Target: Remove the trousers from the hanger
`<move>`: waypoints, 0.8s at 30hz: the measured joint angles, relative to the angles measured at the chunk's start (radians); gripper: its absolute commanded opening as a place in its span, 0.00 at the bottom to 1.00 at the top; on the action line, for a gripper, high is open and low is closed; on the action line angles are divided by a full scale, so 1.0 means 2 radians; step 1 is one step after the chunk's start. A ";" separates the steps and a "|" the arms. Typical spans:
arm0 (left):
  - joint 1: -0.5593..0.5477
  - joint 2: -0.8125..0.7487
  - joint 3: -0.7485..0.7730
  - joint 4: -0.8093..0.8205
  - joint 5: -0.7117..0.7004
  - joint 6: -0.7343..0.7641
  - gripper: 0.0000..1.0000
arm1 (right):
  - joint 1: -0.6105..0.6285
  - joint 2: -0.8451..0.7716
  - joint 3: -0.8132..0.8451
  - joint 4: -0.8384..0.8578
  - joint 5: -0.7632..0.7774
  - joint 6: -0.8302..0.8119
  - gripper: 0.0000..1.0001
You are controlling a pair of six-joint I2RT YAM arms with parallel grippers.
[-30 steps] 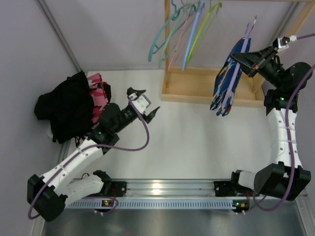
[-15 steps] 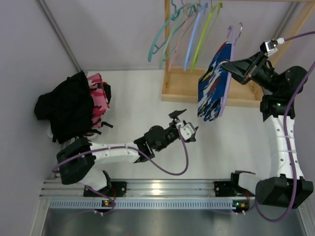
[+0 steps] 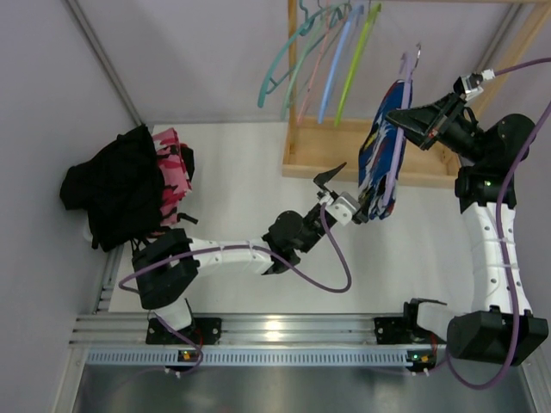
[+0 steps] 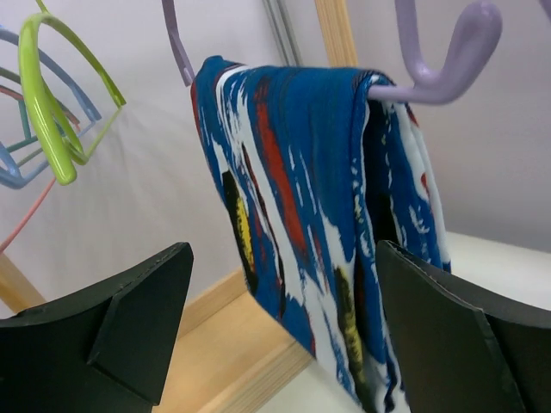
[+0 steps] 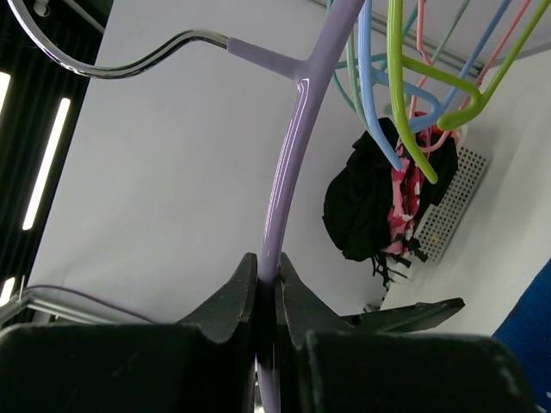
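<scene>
The blue-and-white patterned trousers (image 3: 379, 168) hang folded over the bar of a lilac hanger (image 3: 403, 95). My right gripper (image 3: 406, 116) is shut on that hanger's arm (image 5: 288, 172) and holds it up in the air. My left gripper (image 3: 343, 191) is open, reaching up from the left with its jaws on either side of the trousers' lower part (image 4: 327, 249), not touching. The black trousers (image 3: 116, 194) and the pink-red camouflage trousers (image 3: 172, 172) lie heaped at the table's left edge, also showing in the right wrist view (image 5: 392, 202).
A wooden rack (image 3: 344, 146) stands at the back with several empty coloured hangers (image 3: 327, 52) on its rail, just left of the held hanger. Grey walls close the left and back. A metal rail (image 3: 275, 331) runs along the near edge.
My left arm swung from beside the heap at the left across to the trousers on the hanger, its gripper open. My right gripper shifted the hanger left and turned it.
</scene>
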 measured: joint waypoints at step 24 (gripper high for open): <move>0.002 0.136 0.123 0.089 -0.065 0.051 0.79 | 0.001 0.000 0.001 0.001 0.005 0.007 0.00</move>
